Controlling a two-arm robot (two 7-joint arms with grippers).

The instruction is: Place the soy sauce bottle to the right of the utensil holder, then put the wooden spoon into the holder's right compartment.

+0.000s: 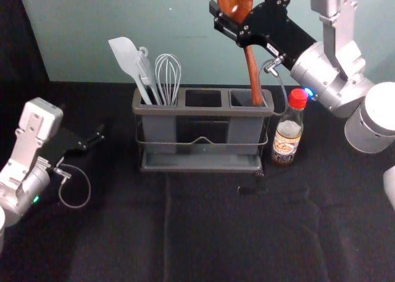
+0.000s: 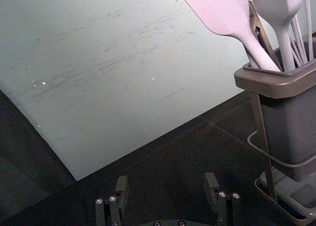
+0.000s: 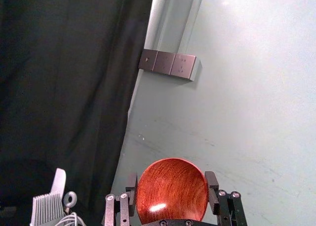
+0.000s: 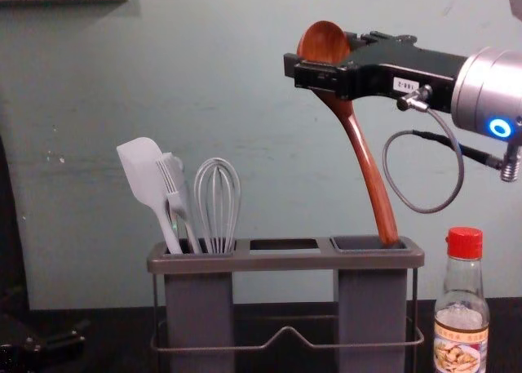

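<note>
The right gripper (image 1: pixel 237 9), parted to the bowl's width, grips the wooden spoon (image 1: pixel 252 69), its handle tip inside the utensil holder's (image 1: pixel 200 111) right compartment (image 4: pixel 371 308). The soy sauce bottle (image 1: pixel 288 139) stands just right; far left, the left gripper (image 1: pixel 92 137) waits, spread and empty.

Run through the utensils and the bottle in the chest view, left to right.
Spatula, brush, whisk, wooden spoon, soy sauce bottle.
</note>
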